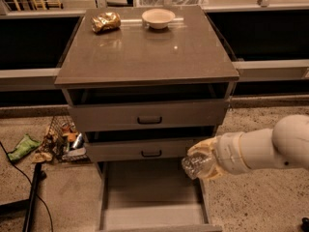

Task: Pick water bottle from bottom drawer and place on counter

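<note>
Since the water bottle [194, 166] hangs clear of the floor of the bottom drawer [145, 197], over its right rear corner, I judge that the tool [205, 159] is closed round it, with the clear body sticking out to the left of the cream fingers. It is carried sideways, which seems to suit an arm [260, 146] reaching in from the right. The drawer stands pulled out and bare. The lift has to pass close by the faces of the two upper drawers [149, 115] and then the overhanging front edge of the worktop [145, 52], so the bottle probably wants drawing outward before it rises. Up there the near and middle parts lie open; a gold foil packet [105, 21] and a bowl [158, 17] sit well back along the far edge.
</note>
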Robot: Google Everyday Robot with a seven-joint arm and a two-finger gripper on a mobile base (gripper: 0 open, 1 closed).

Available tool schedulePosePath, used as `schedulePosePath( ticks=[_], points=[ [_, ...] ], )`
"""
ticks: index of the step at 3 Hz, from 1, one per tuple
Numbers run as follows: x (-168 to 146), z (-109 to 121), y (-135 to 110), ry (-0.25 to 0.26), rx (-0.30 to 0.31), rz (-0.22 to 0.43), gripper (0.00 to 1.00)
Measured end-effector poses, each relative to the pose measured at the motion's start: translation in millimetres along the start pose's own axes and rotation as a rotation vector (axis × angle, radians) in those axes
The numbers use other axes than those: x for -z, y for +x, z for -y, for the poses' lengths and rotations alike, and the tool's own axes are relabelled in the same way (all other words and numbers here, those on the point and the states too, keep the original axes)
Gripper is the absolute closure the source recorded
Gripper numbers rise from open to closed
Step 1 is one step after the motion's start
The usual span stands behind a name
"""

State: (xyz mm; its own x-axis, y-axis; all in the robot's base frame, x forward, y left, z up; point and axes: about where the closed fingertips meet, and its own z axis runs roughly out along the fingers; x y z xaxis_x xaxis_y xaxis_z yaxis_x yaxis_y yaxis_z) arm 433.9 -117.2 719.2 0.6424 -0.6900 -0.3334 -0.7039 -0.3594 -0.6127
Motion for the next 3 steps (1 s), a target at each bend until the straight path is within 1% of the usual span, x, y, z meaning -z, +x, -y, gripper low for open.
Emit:
schedulePosePath(
  ticks=[1, 2, 3],
  points=[
    [46, 46, 19, 0.042, 0.131, -0.084, 1.0],
    [80, 100, 28, 0.078, 0.279, -0.129, 1.0],
    [91, 114, 30, 0.104, 0.291, -0.142, 1.0]
  ],
)
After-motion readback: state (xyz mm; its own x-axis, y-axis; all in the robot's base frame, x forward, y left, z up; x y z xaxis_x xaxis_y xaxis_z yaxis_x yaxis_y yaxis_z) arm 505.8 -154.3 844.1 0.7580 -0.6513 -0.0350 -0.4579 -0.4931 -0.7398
